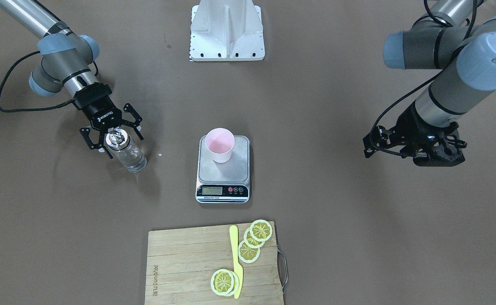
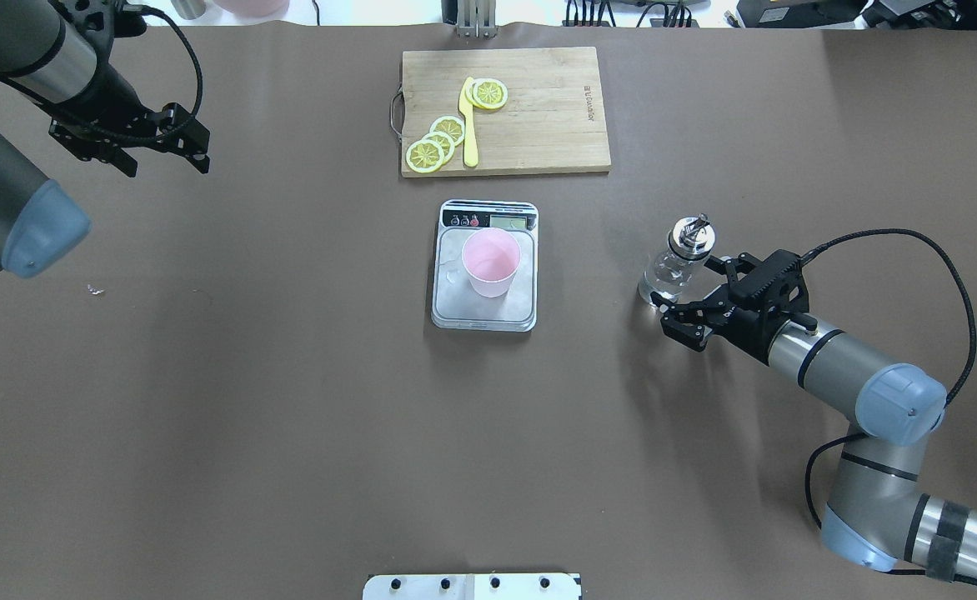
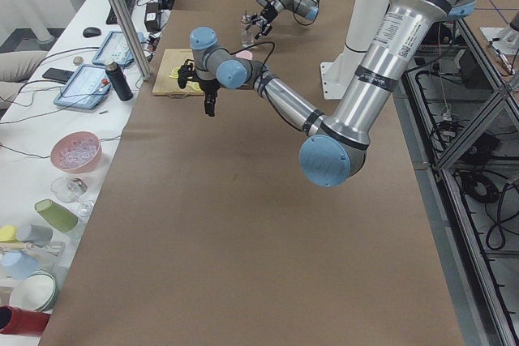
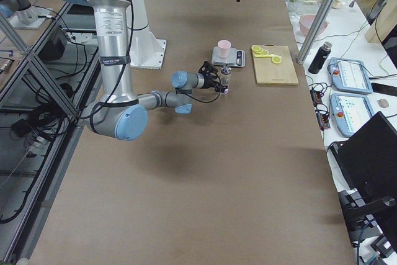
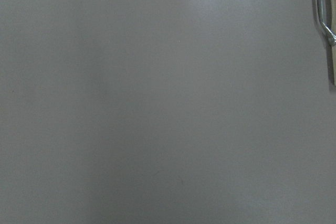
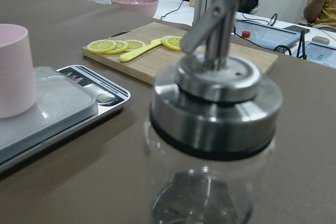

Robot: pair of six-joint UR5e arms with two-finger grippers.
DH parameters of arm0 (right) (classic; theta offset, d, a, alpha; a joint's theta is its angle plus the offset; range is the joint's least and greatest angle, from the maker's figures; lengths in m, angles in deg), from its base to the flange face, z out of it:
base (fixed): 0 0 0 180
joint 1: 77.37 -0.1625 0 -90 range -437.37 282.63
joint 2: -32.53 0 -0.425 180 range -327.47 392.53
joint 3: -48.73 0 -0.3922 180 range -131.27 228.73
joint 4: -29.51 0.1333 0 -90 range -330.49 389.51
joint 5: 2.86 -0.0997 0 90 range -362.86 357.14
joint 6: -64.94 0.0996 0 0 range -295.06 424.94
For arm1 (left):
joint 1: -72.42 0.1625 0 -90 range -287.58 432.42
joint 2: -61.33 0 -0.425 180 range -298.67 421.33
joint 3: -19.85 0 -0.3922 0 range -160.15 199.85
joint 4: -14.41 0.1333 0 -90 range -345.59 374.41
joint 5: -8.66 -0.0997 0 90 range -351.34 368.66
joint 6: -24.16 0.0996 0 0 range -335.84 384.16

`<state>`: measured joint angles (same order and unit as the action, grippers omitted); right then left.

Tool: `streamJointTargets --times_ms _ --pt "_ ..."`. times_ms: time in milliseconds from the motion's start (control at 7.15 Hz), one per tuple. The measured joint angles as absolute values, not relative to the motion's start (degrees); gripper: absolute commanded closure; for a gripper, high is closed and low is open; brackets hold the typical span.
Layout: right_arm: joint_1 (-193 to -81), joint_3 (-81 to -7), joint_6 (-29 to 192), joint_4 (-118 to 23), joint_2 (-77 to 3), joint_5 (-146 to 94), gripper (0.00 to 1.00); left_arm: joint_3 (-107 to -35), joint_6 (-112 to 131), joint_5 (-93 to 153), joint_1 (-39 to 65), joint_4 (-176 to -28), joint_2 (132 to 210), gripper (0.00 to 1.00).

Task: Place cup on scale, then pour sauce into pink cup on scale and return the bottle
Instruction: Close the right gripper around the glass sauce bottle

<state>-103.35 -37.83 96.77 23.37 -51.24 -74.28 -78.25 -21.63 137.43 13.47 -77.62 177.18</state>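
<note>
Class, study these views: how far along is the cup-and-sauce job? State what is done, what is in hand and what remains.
Done: the cup stands on the scale. In hand: the right gripper is open either side of the bottle, which stands upright, unclamped. Left, it seems: no liquid shows in the cup, though sauce this clear would be hard to see, so the pour and the bottle's return likely remain.

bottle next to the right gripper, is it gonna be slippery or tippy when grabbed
Probably slippery: the bottle is smooth clear glass, so the open right gripper likely needs a firm squeeze. Possibly top-heavy: its metal pourer cap looks bulky over a small body, so a sideways nudge might tip it. Being glass, it would likely crack if dropped.
</note>
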Motion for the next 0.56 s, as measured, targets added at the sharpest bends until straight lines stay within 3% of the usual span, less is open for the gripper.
streamJointTargets --times_ms 560 --pt "-103.83 -34.59 96.84 23.45 -48.81 -74.26 0.02 -78.18 -21.64 137.42 13.53 -77.62 177.17 0.01"
